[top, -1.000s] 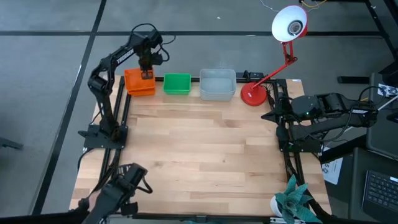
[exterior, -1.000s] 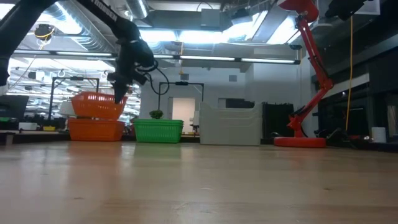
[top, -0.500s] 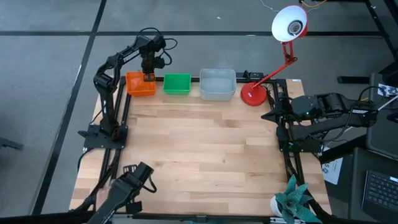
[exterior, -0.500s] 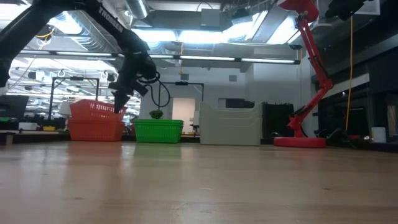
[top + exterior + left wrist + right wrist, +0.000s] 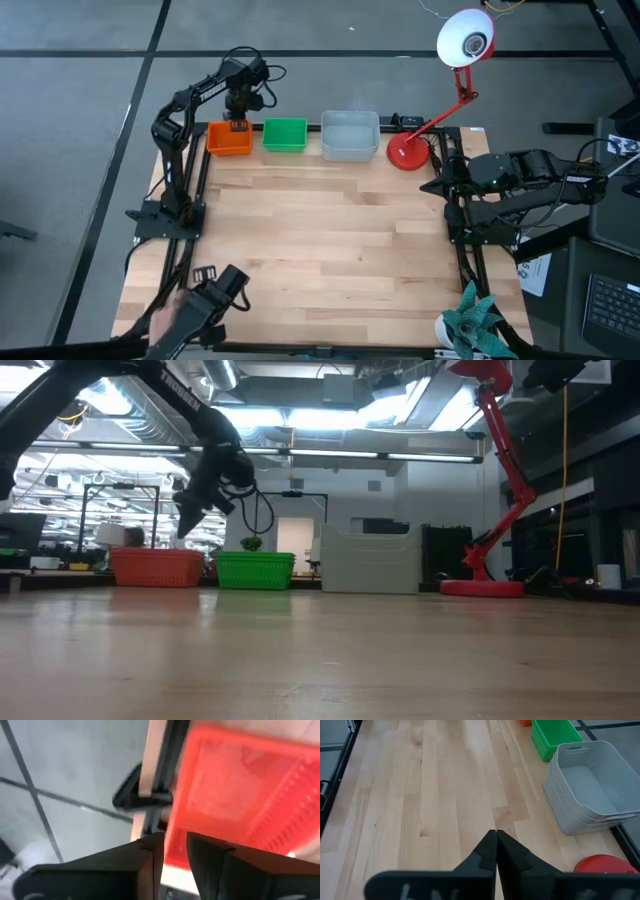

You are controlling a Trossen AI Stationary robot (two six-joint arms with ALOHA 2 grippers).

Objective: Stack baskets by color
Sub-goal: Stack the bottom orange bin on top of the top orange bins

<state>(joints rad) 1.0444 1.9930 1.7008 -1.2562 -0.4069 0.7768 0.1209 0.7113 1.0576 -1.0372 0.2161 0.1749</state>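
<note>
Three stacks of baskets stand in a row along the table's far edge: orange (image 5: 229,138) (image 5: 157,567), green (image 5: 285,135) (image 5: 255,570) and grey-white (image 5: 350,135) (image 5: 587,785). The top orange basket (image 5: 240,795) sits level, nested in the ones under it. My left gripper (image 5: 238,124) (image 5: 187,525) hangs just above the orange stack's far right rim, pointing steeply down, open, with a narrow gap between its fingers (image 5: 175,855). In the low view its fingertips stand clear of the rim. My right gripper (image 5: 496,837) waits shut at the table's right side (image 5: 437,183).
A red desk lamp stands with its base (image 5: 408,152) (image 5: 483,588) right of the grey-white stack, its arm slanting up and back. A person's hand with a dark tool (image 5: 205,305) shows at the near left corner. A teal potted plant stands at the near right.
My left gripper has sunk toward the orange stack with the top orange basket, then opened and let go. The basket, lifted clear and then tilted on the stack, now sits level, nested in it.
</note>
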